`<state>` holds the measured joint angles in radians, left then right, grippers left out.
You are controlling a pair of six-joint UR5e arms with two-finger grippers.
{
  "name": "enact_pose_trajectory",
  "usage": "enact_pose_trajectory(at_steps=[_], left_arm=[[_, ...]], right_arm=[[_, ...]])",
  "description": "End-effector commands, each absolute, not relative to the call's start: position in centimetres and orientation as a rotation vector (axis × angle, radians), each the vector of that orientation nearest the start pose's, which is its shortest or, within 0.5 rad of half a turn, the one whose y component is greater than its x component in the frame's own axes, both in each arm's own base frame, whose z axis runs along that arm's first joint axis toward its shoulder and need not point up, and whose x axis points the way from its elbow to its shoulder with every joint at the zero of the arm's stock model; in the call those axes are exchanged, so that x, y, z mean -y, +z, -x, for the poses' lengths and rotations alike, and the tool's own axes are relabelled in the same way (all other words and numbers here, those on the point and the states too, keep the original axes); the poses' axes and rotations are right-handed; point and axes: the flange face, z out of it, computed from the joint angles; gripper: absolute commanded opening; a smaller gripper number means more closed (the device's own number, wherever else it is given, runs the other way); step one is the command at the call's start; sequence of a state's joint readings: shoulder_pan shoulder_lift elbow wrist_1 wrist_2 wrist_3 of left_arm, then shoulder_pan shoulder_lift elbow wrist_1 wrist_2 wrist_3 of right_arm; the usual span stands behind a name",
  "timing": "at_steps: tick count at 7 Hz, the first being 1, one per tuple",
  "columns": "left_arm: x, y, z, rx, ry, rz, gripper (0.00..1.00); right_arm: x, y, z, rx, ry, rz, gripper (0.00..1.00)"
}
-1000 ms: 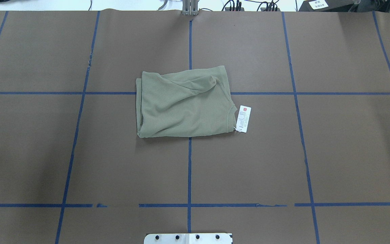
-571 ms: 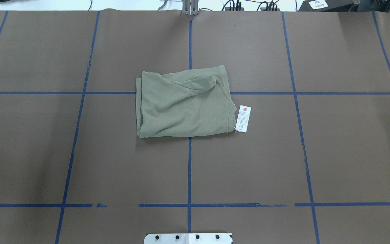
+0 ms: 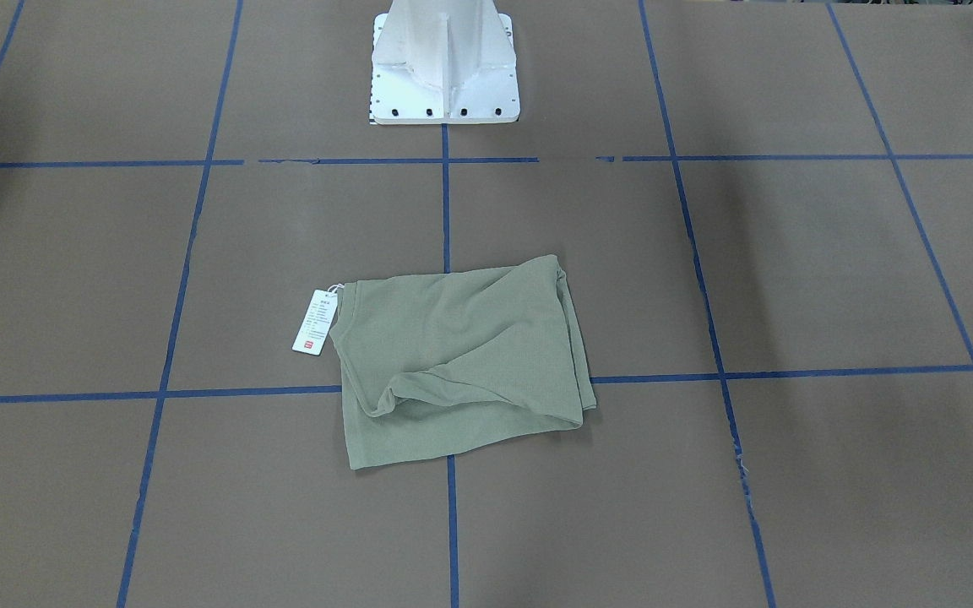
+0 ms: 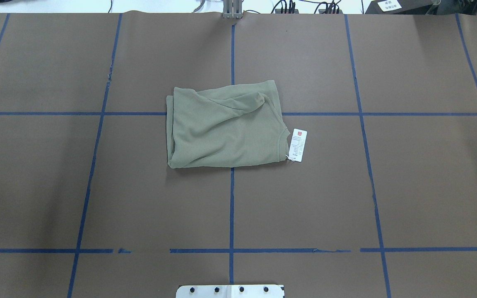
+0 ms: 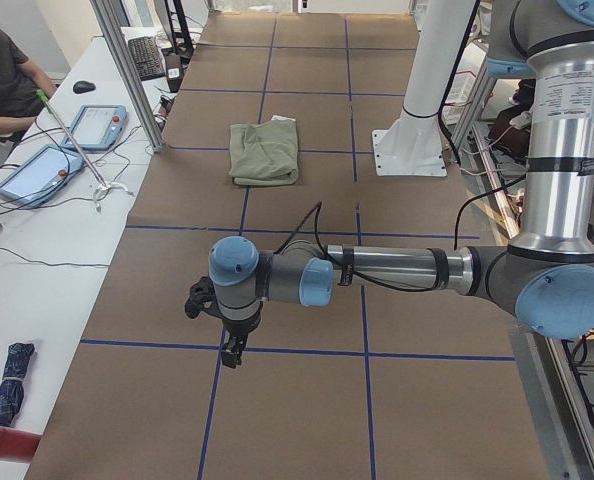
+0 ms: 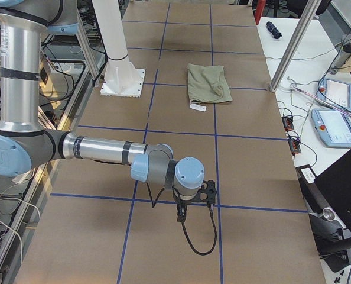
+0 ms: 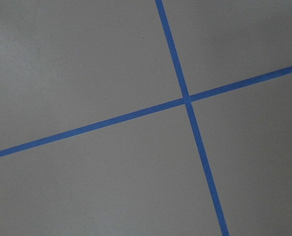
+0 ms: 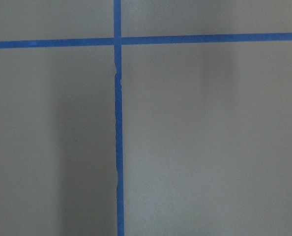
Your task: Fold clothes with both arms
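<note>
The shirt (image 4: 224, 128) lies folded at the middle of the table (image 4: 408, 186), hence, I judge, my left gripper (image 5: 231, 352) and right gripper (image 6: 181, 214) hang clear of it, open or closed I cannot tell.

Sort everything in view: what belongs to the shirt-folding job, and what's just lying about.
Job: green shirt, its white tag, left hand, right hand.
Lying about: tablets, keyboard, mouse, white pedestal.
</note>
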<state>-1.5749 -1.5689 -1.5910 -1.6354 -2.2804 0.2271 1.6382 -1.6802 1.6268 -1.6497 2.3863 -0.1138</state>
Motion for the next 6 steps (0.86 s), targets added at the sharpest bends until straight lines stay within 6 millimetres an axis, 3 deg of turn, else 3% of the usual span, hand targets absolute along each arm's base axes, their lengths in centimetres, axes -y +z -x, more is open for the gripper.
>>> enact_pose_trajectory(at_steps=[1,6], left_arm=[[49.5,64.7,7.1,-0.699,0.242,-0.161,1.00],[49.7,64.4,7.0,-0.706,0.177,-0.143,1.00]], right_arm=[[44.4,66.0,-9.1,0.808,0.097,0.007,1.00],[44.9,66.1,-7.7,0.775,0.100,-0.028,1.00]])
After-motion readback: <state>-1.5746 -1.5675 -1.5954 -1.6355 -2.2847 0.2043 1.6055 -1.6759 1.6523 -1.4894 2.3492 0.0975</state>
